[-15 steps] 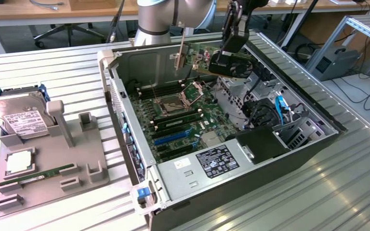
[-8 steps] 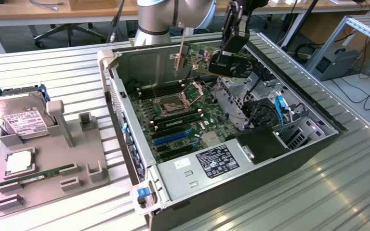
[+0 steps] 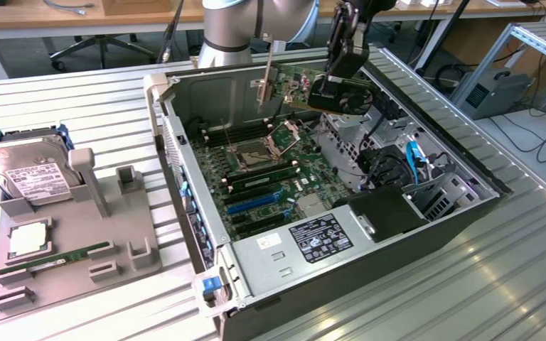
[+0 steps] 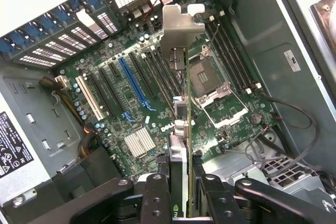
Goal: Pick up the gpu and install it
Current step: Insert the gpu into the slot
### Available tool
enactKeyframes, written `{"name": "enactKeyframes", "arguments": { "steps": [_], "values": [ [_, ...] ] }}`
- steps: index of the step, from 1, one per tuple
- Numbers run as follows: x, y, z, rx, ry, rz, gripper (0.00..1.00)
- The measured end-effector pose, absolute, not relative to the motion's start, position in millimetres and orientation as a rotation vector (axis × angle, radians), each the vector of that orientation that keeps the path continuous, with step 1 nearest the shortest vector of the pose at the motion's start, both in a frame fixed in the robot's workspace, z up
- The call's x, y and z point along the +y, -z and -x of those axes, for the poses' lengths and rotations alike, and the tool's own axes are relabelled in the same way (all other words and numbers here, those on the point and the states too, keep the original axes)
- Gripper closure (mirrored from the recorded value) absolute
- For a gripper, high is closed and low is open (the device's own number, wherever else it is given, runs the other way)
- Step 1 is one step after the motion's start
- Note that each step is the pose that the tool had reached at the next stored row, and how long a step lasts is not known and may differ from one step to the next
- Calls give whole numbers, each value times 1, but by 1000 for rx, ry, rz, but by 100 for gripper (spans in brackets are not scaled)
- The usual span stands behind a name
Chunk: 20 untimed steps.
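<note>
The gpu (image 3: 297,85) hangs in the air over the open computer case (image 3: 443,213), clamped in the hand (image 3: 338,91). The hand's two black fingers (image 4: 157,198) are closed on the card's two faces near its black-cooler end. In the wrist view the card is seen edge-on, running away from the hand, with its silver bracket (image 4: 178,30) at the far end. It sits in no slot.

Directly below the hand lies the green motherboard (image 4: 105,114), with the long blue slot (image 4: 134,85) just to one side of the card's edge and the open CPU socket (image 4: 212,80) to the other. The case lies on its side on the ribbed metal tabletop (image 3: 83,106). Well away from the hand, towards the exterior view's left, a grey holder (image 3: 131,241) carries a hard drive (image 3: 31,177) and a thin RAM stick (image 3: 55,259).
</note>
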<state>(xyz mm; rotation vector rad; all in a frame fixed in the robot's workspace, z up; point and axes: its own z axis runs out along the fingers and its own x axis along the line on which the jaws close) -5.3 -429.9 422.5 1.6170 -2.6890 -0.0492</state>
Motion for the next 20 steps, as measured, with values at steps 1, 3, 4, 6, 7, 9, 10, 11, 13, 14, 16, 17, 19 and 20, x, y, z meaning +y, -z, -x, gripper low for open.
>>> {"name": "enactKeyframes", "arguments": {
  "steps": [1, 3, 4, 6, 7, 9, 10, 11, 13, 14, 16, 17, 19, 20],
  "values": [
    [-430, -422, 5, -2687, 49, -1620, 73],
    [-430, -422, 5, -2683, 49, -1626, 73],
    [-430, -422, 5, -2682, 49, -1629, 73],
    [-430, -422, 5, -2678, 49, -1634, 73],
    [-430, -422, 5, -2676, 49, -1637, 73],
    [-430, -422, 5, -2672, 49, -1644, 73],
    [-430, -422, 5, -2671, 49, -1646, 73],
    [-430, -422, 5, -2669, 49, -1649, 73],
    [-430, -422, 5, -2665, 49, -1655, 73],
    [-430, -422, 5, -2662, 49, -1660, 73],
    [-430, -422, 5, -2658, 49, -1666, 73],
    [-430, -422, 5, -2657, 49, -1668, 73],
    [-430, -422, 5, -2654, 49, -1673, 73],
    [-430, -422, 5, -2652, 49, -1676, 73]
  ]
}}
